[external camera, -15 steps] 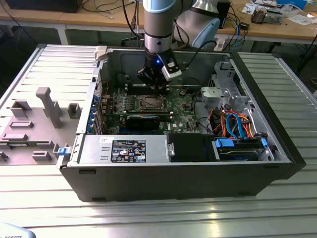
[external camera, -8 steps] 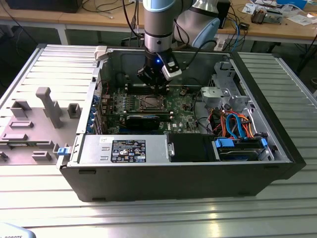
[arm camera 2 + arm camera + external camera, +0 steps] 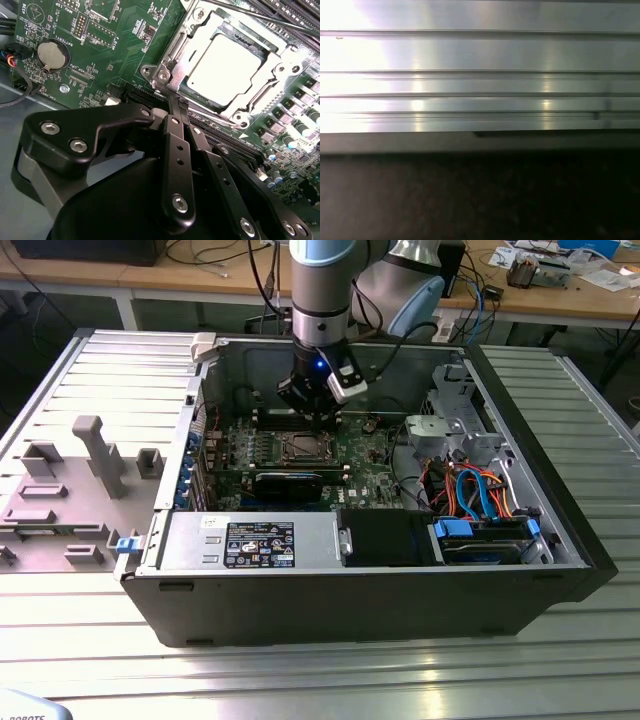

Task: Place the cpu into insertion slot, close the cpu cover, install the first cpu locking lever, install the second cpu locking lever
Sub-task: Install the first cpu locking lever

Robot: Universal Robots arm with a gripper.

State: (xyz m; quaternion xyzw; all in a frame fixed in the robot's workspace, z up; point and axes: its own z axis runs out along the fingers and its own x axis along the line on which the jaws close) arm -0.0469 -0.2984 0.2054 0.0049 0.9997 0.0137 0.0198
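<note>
The cpu lies flat in the insertion slot on the green board, silver top showing. The cpu cover is down around it, framing the chip. A thin metal lever rod runs past one side of the socket, and another lies along the opposite edge. My gripper is shut, black fingers pressed together, tips right at the socket's corner. In the exterior view the gripper hangs inside the open case just behind the socket.
A long black card lies in front of the socket, with the power supply box nearer the case wall. A drive cage with blue and orange cables fills the exterior view's right. Grey fixtures stand on the ribbed table.
</note>
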